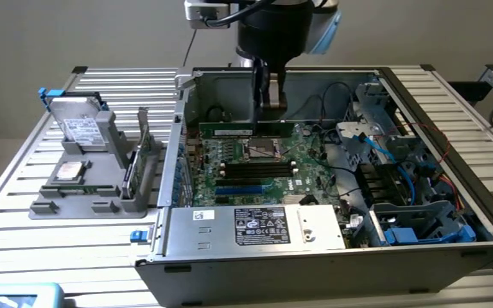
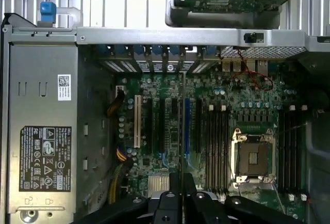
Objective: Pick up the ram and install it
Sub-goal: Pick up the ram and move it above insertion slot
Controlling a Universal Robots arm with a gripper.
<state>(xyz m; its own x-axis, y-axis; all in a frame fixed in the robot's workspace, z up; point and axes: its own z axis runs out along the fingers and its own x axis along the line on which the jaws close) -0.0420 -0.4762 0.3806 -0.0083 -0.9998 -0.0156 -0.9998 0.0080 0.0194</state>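
Green ram [image 1: 229,131] clamped in gripper [image 1: 269,117], long axis level, running exterior view's left-right, seemingly above motherboard [image 1: 302,168].

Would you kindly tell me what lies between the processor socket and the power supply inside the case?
In the wrist view, black memory slots sit beside the processor socket, then expansion slots, then yellow cables by the power supply.
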